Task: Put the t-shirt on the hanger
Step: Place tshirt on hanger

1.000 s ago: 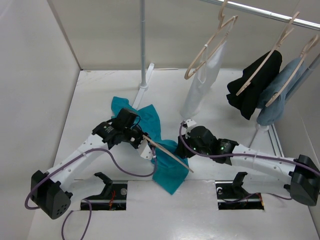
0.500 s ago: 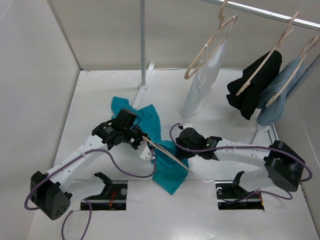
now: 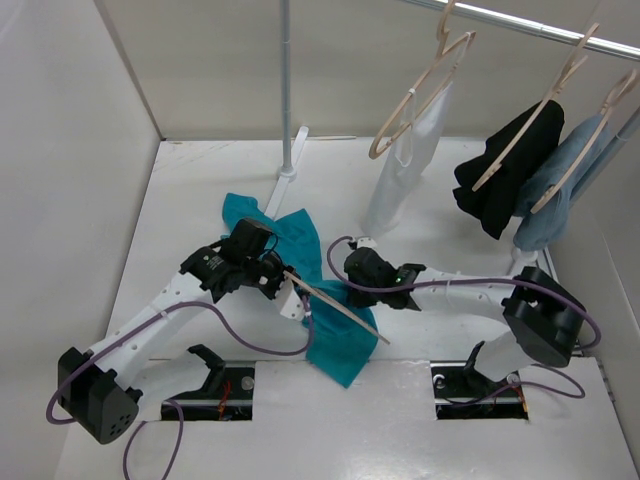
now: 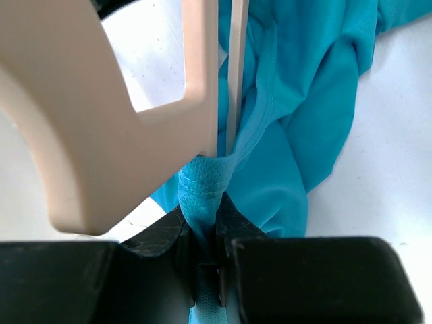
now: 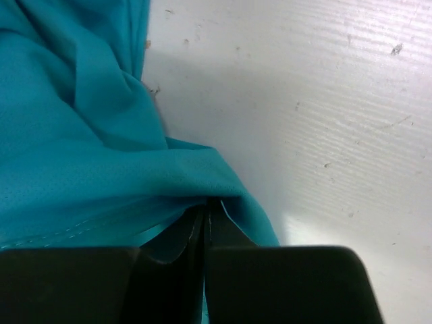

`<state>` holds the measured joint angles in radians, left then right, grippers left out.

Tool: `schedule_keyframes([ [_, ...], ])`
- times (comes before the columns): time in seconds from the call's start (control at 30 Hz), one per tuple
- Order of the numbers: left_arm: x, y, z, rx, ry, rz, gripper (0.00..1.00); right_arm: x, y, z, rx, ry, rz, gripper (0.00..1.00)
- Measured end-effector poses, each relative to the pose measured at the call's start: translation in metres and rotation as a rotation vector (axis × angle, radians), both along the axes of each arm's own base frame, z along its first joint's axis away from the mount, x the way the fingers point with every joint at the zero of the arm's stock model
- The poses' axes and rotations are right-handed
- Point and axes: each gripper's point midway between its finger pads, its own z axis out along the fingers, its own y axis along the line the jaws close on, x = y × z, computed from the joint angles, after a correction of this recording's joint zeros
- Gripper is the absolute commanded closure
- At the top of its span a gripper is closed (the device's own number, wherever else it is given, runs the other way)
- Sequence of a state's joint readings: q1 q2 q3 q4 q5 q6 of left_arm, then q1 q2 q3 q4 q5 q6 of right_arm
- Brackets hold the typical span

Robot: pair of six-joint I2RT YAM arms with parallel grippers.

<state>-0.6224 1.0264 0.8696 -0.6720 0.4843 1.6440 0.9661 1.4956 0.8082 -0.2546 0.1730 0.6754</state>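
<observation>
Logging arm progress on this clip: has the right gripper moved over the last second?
Yes. The right gripper has slid left in the top view and is now shut on the t-shirt.

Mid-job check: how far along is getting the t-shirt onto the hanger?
Done: left pincer shut on the t-shirt hem beside the hanger; right pincer shut on a fold. In hand: probably spreading the opening. Remaining: hanger is held above the crumpled shirt on the table, not yet dressed.

White garment (image 3: 405, 165), black garment (image 3: 503, 178), grey-blue garment (image 3: 550, 200) — hung on a rail (image 3: 540, 28).
</observation>
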Motion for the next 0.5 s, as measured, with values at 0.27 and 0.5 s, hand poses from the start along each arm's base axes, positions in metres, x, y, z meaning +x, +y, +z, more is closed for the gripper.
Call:
schedule_keyframes([
  [0.27, 0.008, 0.012, -0.002, -0.026, 0.067, 0.123, 1.00, 0.007, -0.049, 0.011, 0.072, -0.002, -0.195, 1.00],
  [0.5, 0.046, 0.025, 0.010, -0.075, 0.074, 0.257, 1.00, -0.004, -0.075, 0.039, 0.195, -0.042, -0.286, 1.00],
])
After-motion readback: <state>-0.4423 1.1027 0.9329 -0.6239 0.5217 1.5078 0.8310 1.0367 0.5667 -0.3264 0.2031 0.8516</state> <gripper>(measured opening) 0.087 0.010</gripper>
